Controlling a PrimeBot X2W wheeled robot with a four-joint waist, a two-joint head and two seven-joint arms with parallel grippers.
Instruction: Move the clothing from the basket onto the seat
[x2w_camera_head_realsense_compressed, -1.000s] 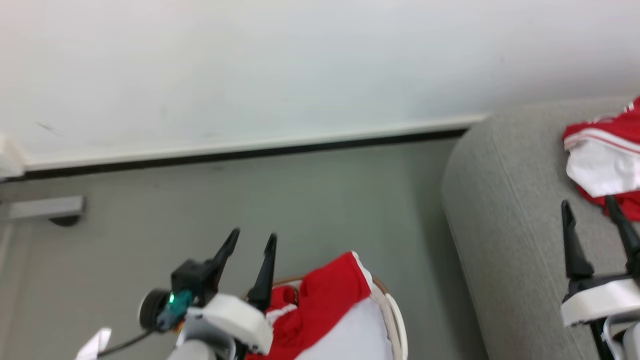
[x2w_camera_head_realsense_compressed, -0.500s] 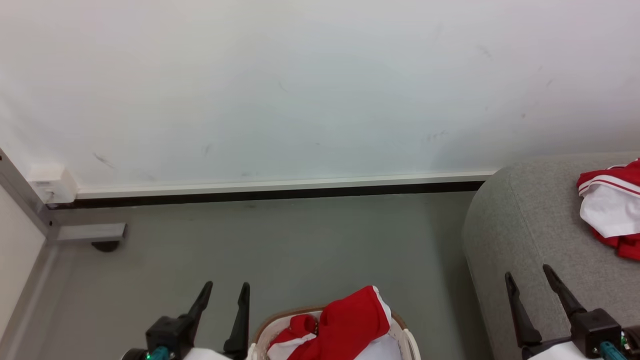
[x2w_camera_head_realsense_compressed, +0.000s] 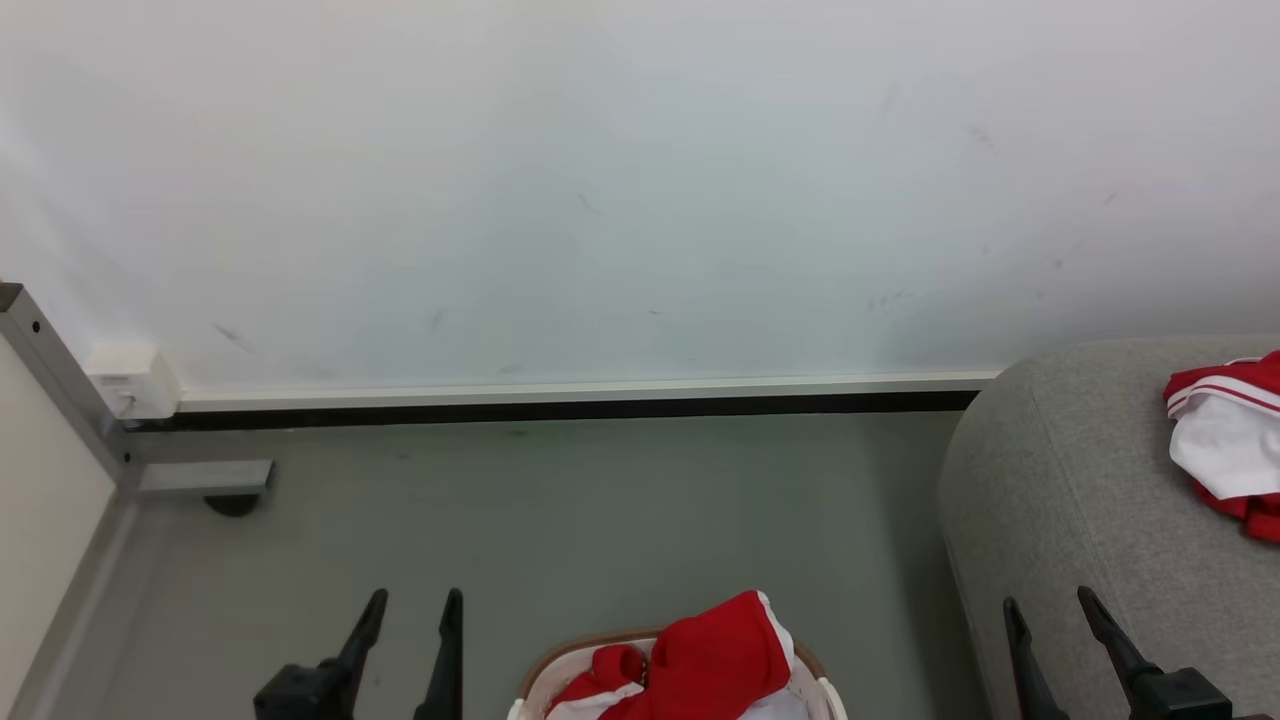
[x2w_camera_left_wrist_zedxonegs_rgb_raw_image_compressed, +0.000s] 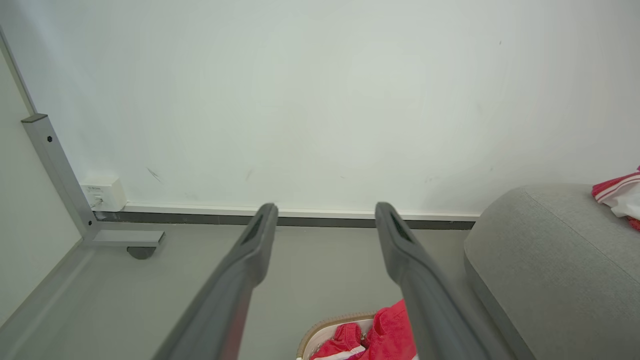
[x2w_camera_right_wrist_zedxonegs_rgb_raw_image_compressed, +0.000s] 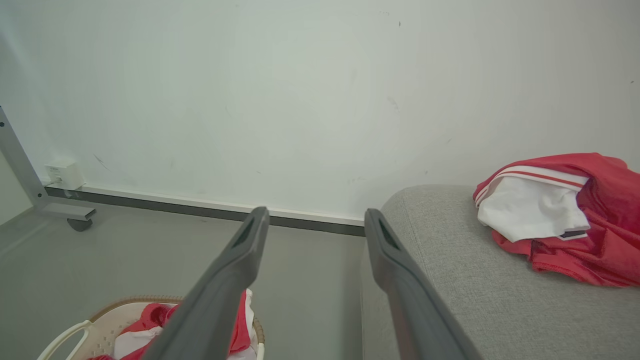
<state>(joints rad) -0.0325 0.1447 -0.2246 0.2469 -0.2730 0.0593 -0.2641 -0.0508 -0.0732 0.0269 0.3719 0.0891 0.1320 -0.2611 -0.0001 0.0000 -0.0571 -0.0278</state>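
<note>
The seat (x2w_camera_head_realsense_compressed: 1080, 480) is the biggest thing here, its rounded grey edge just ahead of the right end effector (x2w_camera_head_realsense_compressed: 1047, 597), whose two dark fingers stand spread with nothing between them. One red and white garment (x2w_camera_head_realsense_compressed: 1225, 450) already lies on it, ahead and to the right of that end effector. The basket (x2w_camera_head_realsense_compressed: 575, 645) sits on the floor between the two arms, just right of the left end effector (x2w_camera_head_realsense_compressed: 416, 596), which is likewise spread and empty. The clothing (x2w_camera_head_realsense_compressed: 715, 650) left in it is heaped above the rim. It looks light, limp and slightly slick, so it will likely sag and trail. A pinch on the raised red fold atop the heap seems the best hold.
</note>
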